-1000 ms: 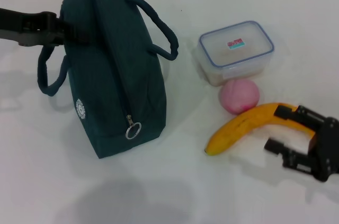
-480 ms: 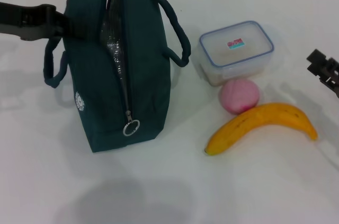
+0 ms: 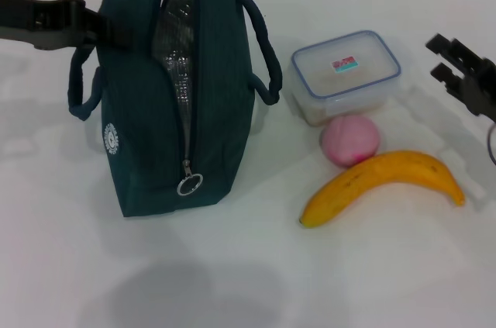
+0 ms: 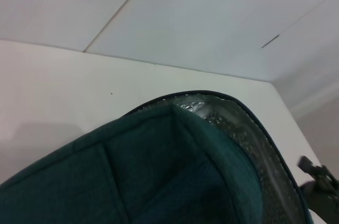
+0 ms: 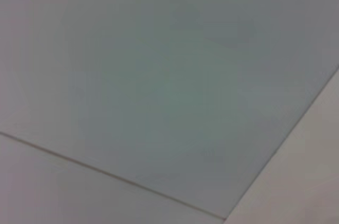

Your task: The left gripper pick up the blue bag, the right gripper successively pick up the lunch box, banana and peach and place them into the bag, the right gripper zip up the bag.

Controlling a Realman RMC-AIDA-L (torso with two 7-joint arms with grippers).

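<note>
The left hand (image 3: 93, 27) grips the blue bag (image 3: 174, 103) by its upper side, and the bag has tipped upright with its zip gaping wider than a second ago. The right hand (image 3: 459, 64), fingers spread and empty, has swung from the banana (image 3: 380, 184) to beside the lunch box (image 3: 345, 74), likely first; the peach (image 3: 350, 142) lies between them on the worktop (image 3: 256, 281).
</note>
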